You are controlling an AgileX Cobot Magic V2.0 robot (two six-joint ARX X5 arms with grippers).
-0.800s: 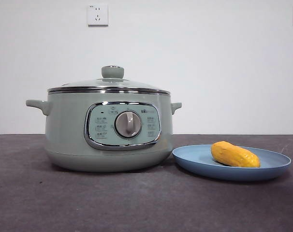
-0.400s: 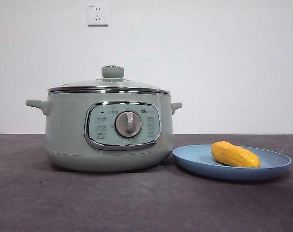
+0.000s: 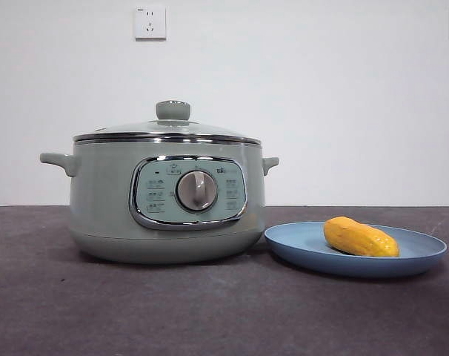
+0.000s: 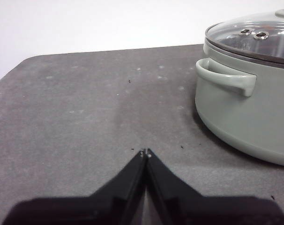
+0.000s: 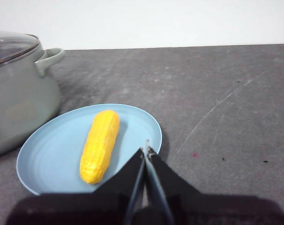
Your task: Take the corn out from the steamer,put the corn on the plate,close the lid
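Note:
The pale-green steamer stands left of centre on the dark table, and the lid with its round knob sits shut on it. To its right the yellow corn lies on the light-blue plate. My left gripper is shut and holds nothing, off the side of the steamer near one handle. Beside the plate my right gripper is shut and holds nothing, close to the corn. Neither arm shows in the front view.
A white wall with a power socket runs behind the table. Bare dark tabletop stretches away from the steamer on the left arm's side and beyond the plate on the right arm's side.

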